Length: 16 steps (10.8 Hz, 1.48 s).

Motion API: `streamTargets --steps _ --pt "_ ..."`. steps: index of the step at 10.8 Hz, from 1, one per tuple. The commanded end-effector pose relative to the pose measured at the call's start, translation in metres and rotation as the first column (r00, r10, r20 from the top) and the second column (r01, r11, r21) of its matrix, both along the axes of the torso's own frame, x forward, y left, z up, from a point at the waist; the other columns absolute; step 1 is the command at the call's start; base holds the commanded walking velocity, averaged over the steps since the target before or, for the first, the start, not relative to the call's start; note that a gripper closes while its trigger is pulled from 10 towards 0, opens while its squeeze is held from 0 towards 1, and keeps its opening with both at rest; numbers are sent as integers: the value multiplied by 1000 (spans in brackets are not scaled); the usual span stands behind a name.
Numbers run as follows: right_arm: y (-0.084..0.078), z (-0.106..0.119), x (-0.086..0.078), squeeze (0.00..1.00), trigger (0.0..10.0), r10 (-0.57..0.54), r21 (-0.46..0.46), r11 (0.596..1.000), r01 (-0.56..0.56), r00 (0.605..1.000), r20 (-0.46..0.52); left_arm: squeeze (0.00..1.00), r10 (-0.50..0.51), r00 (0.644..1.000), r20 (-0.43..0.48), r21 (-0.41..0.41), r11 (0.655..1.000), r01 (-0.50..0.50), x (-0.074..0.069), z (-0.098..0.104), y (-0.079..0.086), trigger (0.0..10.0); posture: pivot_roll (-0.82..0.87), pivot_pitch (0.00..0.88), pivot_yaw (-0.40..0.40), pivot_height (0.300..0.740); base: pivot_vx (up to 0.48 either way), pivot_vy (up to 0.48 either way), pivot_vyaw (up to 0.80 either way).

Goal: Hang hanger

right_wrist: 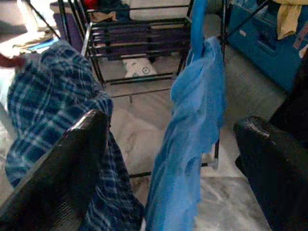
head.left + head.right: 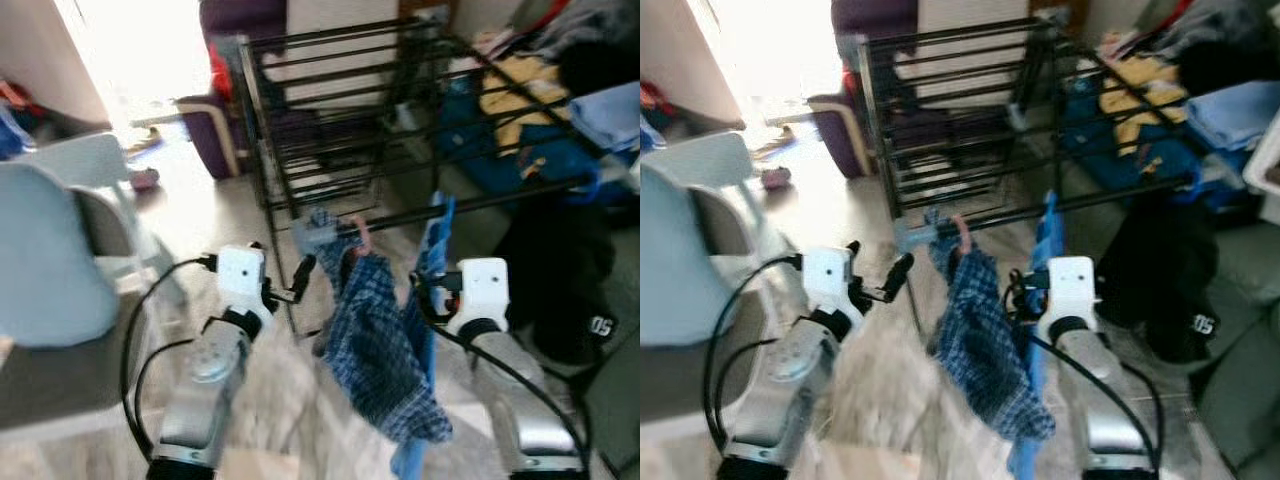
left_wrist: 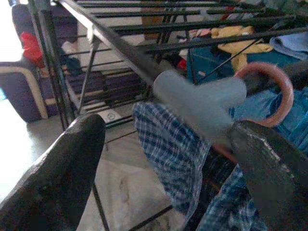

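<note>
A black drying rack (image 2: 330, 110) stands ahead. On its front rail (image 2: 500, 197) hangs a hanger with a pink hook (image 3: 276, 91), carrying a blue plaid cloth (image 2: 375, 340). My left gripper (image 2: 283, 265) is open just left of the rack's grey corner joint, which sits between its fingers (image 3: 57, 178) in the left wrist view. Right of the plaid cloth, a blue hanger (image 1: 198, 24) holds a blue cloth (image 1: 192, 130) on the same rail. My right gripper (image 2: 428, 285) is open close in front of that blue cloth.
A pale blue chair (image 2: 60, 260) stands close at my left. A purple armchair (image 2: 215, 130) sits beyond the rack's left end. Piled clothes (image 2: 530, 90), a blue bin (image 2: 520, 160) and a black garment (image 2: 560, 280) crowd the right side.
</note>
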State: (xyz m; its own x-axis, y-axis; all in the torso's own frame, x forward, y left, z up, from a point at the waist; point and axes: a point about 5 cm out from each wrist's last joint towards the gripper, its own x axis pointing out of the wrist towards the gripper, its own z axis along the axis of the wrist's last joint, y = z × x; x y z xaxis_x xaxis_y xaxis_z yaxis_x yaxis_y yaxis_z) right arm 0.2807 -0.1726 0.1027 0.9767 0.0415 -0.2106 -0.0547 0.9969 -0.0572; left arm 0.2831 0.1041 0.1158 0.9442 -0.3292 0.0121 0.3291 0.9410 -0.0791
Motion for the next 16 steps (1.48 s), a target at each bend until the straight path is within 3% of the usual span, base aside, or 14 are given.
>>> streamTargets --steps 1,2,3,8,16 --pt "2 0 -1 0 10000 23 24 999 -23 1000 -14 0 17 1000 -20 13 1000 -17 0 -4 5 10000 -134 0 82 740 0 0 0" --pt "11 -5 -3 0 10000 85 46 996 -83 995 -51 0 9 1000 -20 17 1000 -8 1 -4 3 10000 -135 0 82 740 0 0 0" --pt "10 -11 -3 0 10000 75 43 997 -71 992 -100 0 4 1000 -20 18 1000 -4 1 -3 3 10000 -133 0 83 740 0 0 0" --pt "-5 -17 -1 0 10000 -41 1 999 42 986 -164 0 1 999 -40 26 1000 0 0 -6 2 10000 -132 0 84 740 0 0 0" --pt "-5 -18 -2 0 10000 -39 -11 999 38 984 -174 0 1 999 -40 26 1000 0 0 -6 2 10000 -132 0 84 740 0 0 0"
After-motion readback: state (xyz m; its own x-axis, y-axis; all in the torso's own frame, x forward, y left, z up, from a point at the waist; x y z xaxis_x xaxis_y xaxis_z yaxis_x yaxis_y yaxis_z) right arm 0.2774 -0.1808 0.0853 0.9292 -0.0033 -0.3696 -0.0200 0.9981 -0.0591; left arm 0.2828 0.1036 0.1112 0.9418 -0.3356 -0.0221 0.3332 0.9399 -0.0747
